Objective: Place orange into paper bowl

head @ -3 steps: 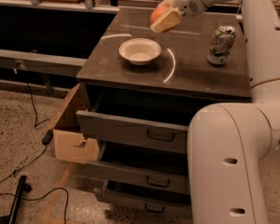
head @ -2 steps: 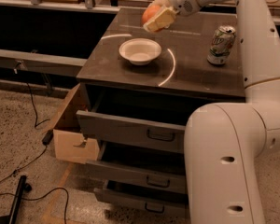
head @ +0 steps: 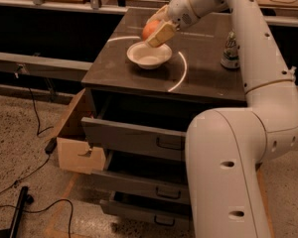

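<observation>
GRIPPER: tan-padded two-finger gripper (head: 155, 32) clamped on round orange-red orange (head: 149, 29), hanging just above far rim of shallow off-white paper bowl (head: 149, 64) | RISK: if released off-centre, likely to strike flared rim, tip light bowl, roll across dark cabinet top (head: 203, 78) toward green-and-silver can (head: 230, 48)
</observation>
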You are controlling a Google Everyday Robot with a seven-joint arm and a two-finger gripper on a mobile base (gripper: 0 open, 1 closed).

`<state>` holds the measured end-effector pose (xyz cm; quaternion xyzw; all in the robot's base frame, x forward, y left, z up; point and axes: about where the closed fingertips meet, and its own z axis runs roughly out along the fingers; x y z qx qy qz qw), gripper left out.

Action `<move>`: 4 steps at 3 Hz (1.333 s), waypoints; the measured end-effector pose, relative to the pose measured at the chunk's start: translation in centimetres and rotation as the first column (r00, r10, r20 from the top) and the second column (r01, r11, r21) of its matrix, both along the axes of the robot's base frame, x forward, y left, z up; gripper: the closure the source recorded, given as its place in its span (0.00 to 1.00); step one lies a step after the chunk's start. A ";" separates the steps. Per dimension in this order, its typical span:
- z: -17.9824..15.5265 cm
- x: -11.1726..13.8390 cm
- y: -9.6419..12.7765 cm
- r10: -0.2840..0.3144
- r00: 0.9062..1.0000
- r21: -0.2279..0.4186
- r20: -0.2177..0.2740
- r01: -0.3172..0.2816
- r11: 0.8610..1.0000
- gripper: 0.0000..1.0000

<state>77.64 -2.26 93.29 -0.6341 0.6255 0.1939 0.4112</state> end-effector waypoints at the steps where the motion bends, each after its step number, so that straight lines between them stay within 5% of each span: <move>1: -1.6 0.8 0.2 -0.014 1.000 -0.049 -0.001 0.014 0.999 1.00; 3: -3.6 2.0 1.4 -0.052 0.999 -0.107 -0.015 0.050 0.993 0.50; 4: -4.0 1.0 1.7 -0.023 0.999 -0.121 -0.041 0.018 0.993 0.27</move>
